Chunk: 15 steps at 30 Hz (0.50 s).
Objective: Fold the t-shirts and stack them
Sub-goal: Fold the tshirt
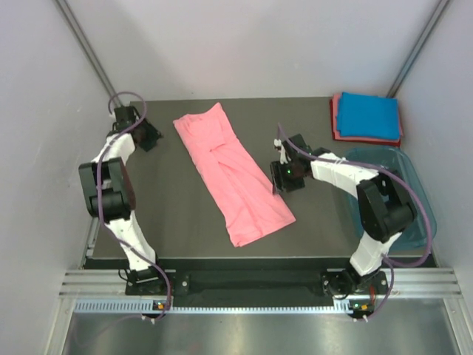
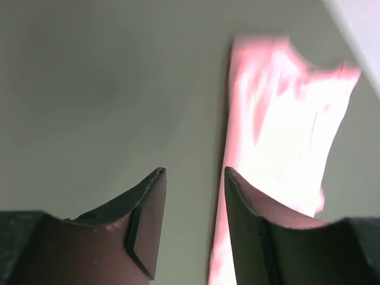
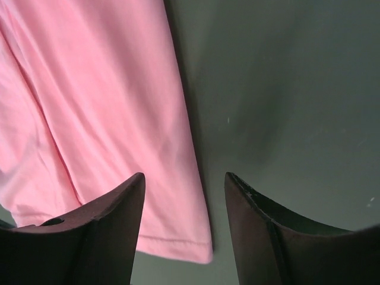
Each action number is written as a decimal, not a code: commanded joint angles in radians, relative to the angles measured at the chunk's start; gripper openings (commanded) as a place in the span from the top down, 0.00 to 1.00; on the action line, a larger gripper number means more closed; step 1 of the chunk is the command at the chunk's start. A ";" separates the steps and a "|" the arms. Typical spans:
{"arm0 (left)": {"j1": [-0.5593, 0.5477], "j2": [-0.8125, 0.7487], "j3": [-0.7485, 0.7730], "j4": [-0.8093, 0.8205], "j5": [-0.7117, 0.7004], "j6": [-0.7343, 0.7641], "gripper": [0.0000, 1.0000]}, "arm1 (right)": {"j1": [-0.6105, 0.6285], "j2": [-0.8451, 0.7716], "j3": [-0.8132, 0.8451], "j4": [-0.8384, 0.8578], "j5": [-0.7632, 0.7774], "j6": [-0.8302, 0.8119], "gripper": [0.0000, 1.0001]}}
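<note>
A salmon-pink t-shirt (image 1: 233,174), folded lengthwise into a long strip, lies diagonally across the middle of the dark table. At the back right corner a folded bright blue t-shirt (image 1: 368,116) rests on a folded reddish-pink one (image 1: 335,118), of which only the edges show. My left gripper (image 1: 150,136) hovers open at the back left, apart from the strip's collar end. In the left wrist view the gripper (image 2: 195,172) holds nothing and the pink cloth (image 2: 285,119) lies beyond it. My right gripper (image 1: 282,176) stands open beside the strip's right edge. Its wrist view shows the gripper (image 3: 185,176) above the hem corner of the shirt (image 3: 107,101), empty.
A translucent teal plastic tub (image 1: 414,185) stands at the table's right edge, beside the right arm. Grey walls close in the table on the left, back and right. Bare dark tabletop (image 1: 162,200) lies to the left of the strip.
</note>
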 commanded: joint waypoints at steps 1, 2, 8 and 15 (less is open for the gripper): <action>-0.048 -0.184 -0.219 -0.036 0.074 -0.027 0.51 | -0.005 -0.084 -0.077 -0.009 -0.035 -0.023 0.43; -0.065 -0.225 -0.331 -0.022 0.106 -0.027 0.51 | -0.005 -0.103 -0.095 -0.009 -0.044 -0.017 0.44; -0.336 -0.547 -0.661 -0.079 0.130 -0.052 0.52 | -0.005 -0.201 -0.239 -0.004 -0.036 0.026 0.46; -0.738 -0.952 -1.000 -0.022 0.006 -0.372 0.50 | -0.007 -0.278 -0.373 0.011 -0.068 0.035 0.56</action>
